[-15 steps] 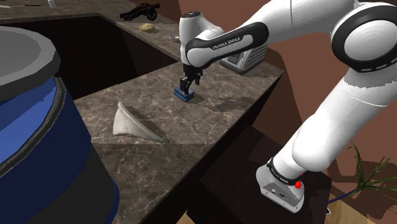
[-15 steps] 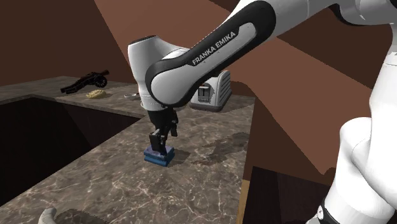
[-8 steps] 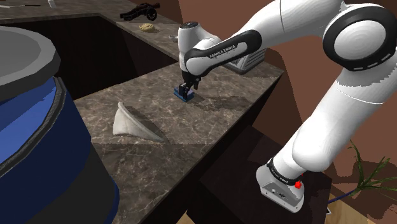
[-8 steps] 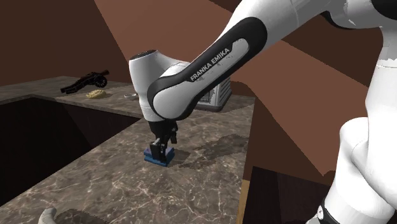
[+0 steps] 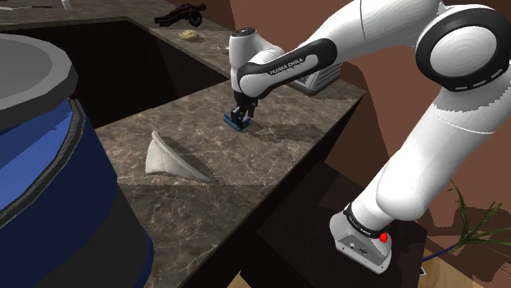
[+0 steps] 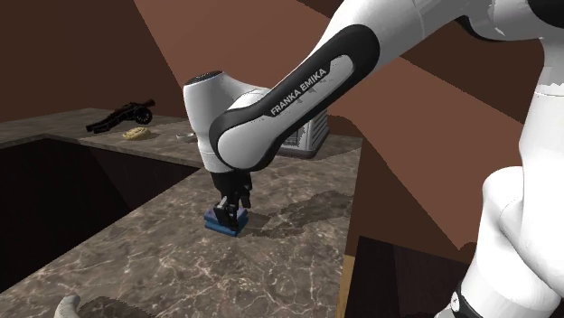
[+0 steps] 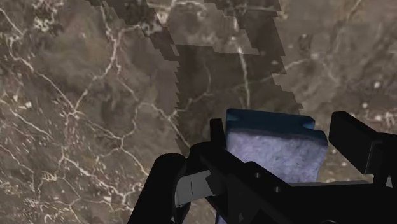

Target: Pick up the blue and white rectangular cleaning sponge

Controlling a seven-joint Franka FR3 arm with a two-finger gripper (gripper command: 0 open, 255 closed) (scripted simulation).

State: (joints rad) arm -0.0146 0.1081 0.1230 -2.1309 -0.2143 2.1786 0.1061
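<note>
Blue and whitish, the sponge (image 7: 277,153) sits right inside the claw (image 7: 283,137). We see a gap between it and one black finger (image 7: 217,137), so the claw is not gripping the sponge yet. The sponge lies flat on the brown stone counter (image 5: 278,147), straight under the claw. We see a silver toaster (image 5: 315,78) on the counter behind the claw. A white pointed thing (image 5: 170,159) lies well apart from the claw, nearer the big blue barrel (image 5: 49,180).
</note>
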